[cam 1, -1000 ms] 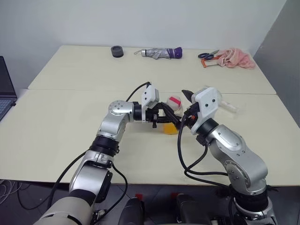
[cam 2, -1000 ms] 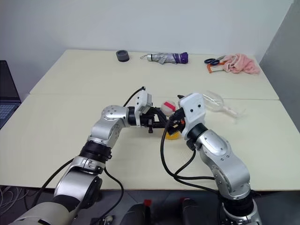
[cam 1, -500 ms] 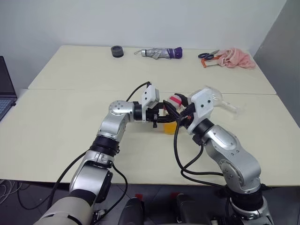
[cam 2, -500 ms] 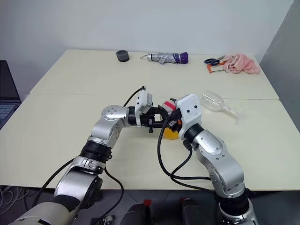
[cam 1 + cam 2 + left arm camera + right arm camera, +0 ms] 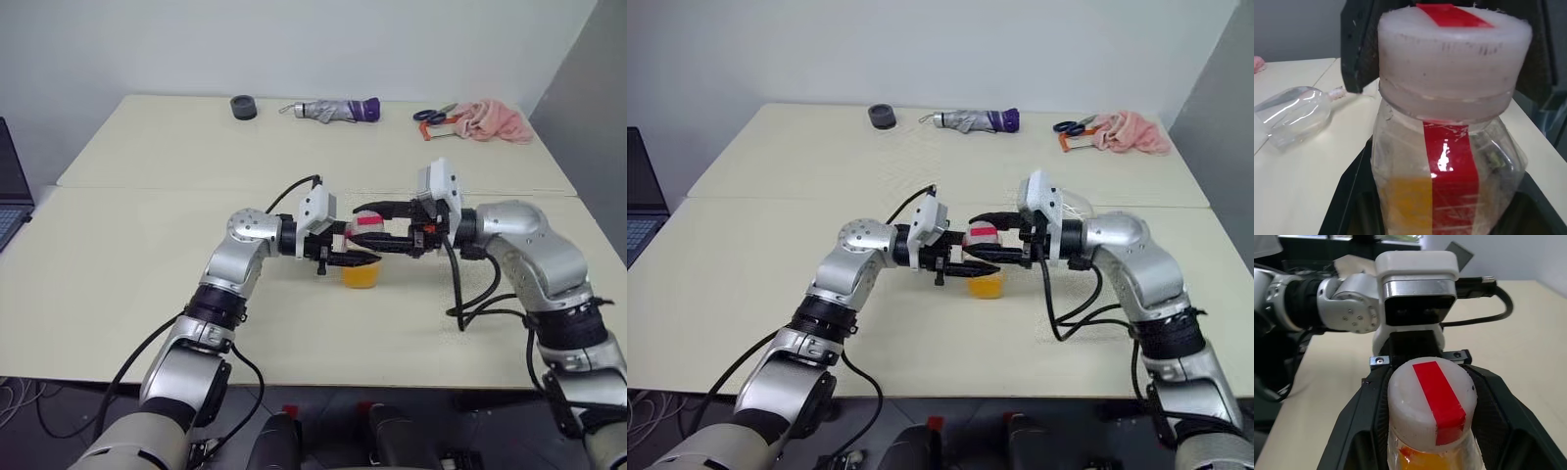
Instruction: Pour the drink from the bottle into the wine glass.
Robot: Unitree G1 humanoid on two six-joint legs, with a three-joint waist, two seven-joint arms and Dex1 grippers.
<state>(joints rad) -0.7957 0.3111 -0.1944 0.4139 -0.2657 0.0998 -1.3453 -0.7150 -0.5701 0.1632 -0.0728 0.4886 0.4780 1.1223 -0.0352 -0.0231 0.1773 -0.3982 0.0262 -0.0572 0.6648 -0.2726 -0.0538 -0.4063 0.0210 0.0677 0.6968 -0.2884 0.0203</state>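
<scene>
Mid-table, left gripper (image 5: pixel 355 257) clamps the bottle (image 5: pixel 361 262); right gripper (image 5: pixel 377 221) should squeeze the cap (image 5: pixel 369 218) squarely, then twist

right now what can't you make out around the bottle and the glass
- Clear stemmed wine glass: lies on its side; its foot is hidden behind the bottle in the left wrist view.
- Small clear plastic bottle: its body is crossed by the left claw and its cap by the right claw.

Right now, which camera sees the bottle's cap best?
The right wrist view: the cap sits close up, its red strip plain. The left wrist view shows its side; the head views show it small between the pincers.
</scene>
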